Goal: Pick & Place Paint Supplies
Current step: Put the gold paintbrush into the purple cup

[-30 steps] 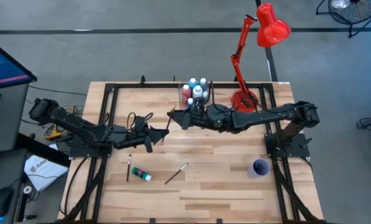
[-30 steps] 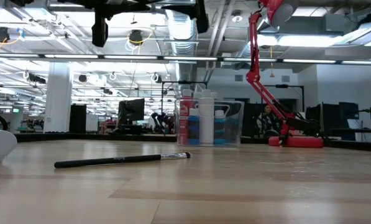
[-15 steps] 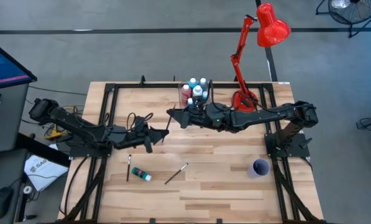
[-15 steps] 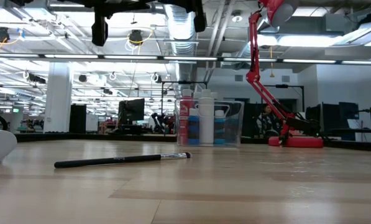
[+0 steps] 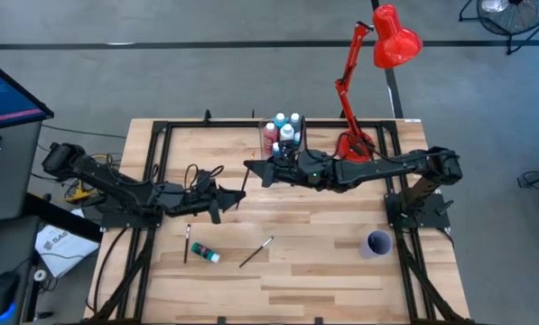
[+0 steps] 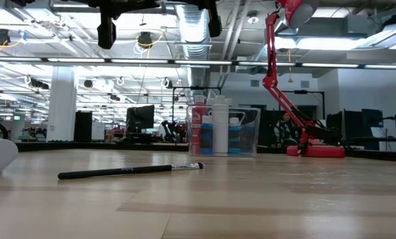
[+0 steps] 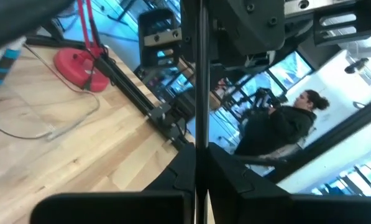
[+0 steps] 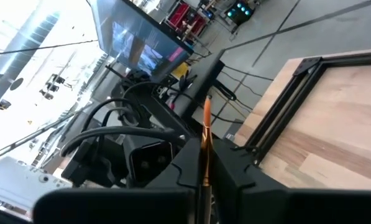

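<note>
I see both arms raised over the middle of the table (image 5: 323,262). The left claw (image 5: 240,192) is clamped on a thin dark paintbrush (image 7: 201,74), and the right claw (image 5: 251,166) is closed on the same brush's orange end (image 8: 206,146), so the two meet at it. Behind them the clear box (image 5: 285,135) holds upright paint bottles (image 6: 213,126). Near the front edge lie a loose paintbrush (image 5: 256,252), another short brush (image 5: 187,244) and a small blue-green tube (image 5: 205,253). A purple cup (image 5: 377,243) stands at the right.
</note>
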